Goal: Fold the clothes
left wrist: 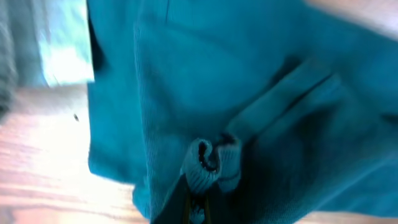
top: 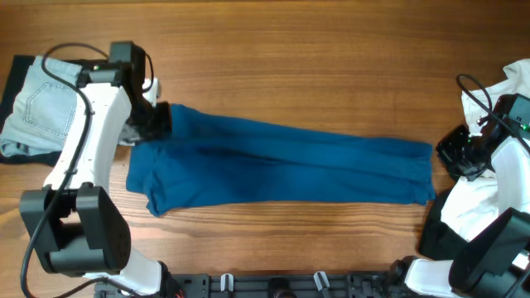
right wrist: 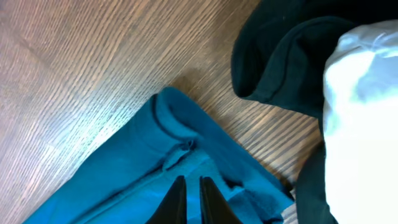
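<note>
Overhead, the shirt [top: 281, 165] was seen stretched along the surface [top: 290, 66]; the left wrist view showed it clamped by the left fingers [left wrist: 174, 205]. The right fingers [right wrist: 176, 202] gripped no cloth.

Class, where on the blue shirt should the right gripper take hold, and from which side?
Take the blue shirt at its right-end corner, where the folded hem makes a thick ridge. Come with the right gripper from above on the right: the cloth lies flat, so only that edge gives the fingers purchase.
</note>
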Robot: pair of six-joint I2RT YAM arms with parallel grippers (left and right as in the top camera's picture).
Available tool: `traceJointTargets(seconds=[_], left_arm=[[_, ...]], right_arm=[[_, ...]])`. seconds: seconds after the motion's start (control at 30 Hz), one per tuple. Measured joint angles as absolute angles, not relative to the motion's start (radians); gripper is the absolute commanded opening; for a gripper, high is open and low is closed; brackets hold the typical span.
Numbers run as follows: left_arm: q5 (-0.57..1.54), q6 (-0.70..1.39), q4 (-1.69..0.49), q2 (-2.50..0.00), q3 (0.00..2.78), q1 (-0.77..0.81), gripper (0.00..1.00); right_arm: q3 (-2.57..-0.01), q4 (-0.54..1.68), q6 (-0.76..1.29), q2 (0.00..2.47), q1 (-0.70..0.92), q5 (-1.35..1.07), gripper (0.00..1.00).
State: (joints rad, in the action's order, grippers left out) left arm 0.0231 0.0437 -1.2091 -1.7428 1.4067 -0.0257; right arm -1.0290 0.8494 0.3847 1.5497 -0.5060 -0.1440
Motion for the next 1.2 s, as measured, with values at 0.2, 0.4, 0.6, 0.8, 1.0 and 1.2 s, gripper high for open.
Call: traceJointTargets(seconds=[0.2, 0.4, 0.6, 0.8, 1.0, 1.2], left_arm=[[0.004, 0.050, -1.267, -1.743, 1.330, -0.036, 0.11], [-0.007, 0.057, -1.269, -1.743, 1.327, -0.059, 0.28], [-0.037, 0.086, -1.263, -1.743, 1.327, -0.082, 0.26], [0.054, 0.111, -1.127, -1.743, 1.327, -0.081, 0.33], [0.139, 0.108, -1.089, -1.743, 1.320, -0.030, 0.42], [0.163, 0.106, -0.992, -1.743, 1.185, 0.000, 0.49]], right_arm=[[-1.029, 0.841, 0.385, 1.550, -0.506, -0.128, 0.08], [-1.029, 0.841, 0.385, 1.550, -0.506, -0.124, 0.08], [-1.029, 0.830, 0.385, 1.550, -0.506, -0.091, 0.08], [-1.029, 0.788, 0.320, 1.550, -0.508, -0.223, 0.38], [-1.025, 0.860, 0.255, 1.550, -0.507, -0.325, 0.57], [-0.940, 0.805, 0.252, 1.550, -0.505, -0.329, 0.73]])
